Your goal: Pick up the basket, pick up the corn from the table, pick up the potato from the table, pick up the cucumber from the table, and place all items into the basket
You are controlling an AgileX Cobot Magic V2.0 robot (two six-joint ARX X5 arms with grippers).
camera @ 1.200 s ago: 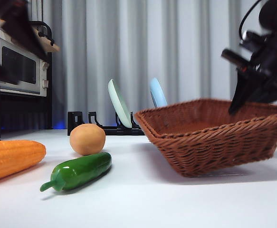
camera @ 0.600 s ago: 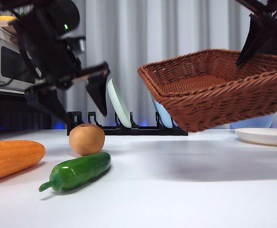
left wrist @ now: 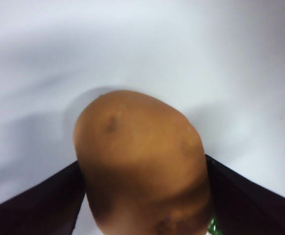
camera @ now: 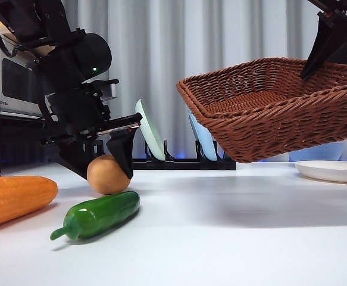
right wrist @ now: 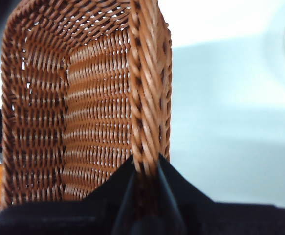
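The brown wicker basket (camera: 268, 113) hangs tilted in the air at the right, well above the table (camera: 221, 238). My right gripper (camera: 316, 59) is shut on its braided rim (right wrist: 149, 98). On the table at the left sits the tan potato (camera: 109, 174). My left gripper (camera: 105, 170) has come down over it and closed on it, with one black jaw against each side of the potato (left wrist: 142, 166). The dark green cucumber (camera: 99, 214) lies just in front of the potato. The orange corn (camera: 15, 199) lies at the far left.
A black dish rack holding upright plates (camera: 149, 134) stands at the back, behind the potato. A microwave (camera: 12, 83) on a shelf is at the back left. A white plate (camera: 331, 170) lies at the right, under the raised basket.
The left arm came in from the upper left and closed its jaws on the potato. The right gripper lifted the basket off the table and holds it high.
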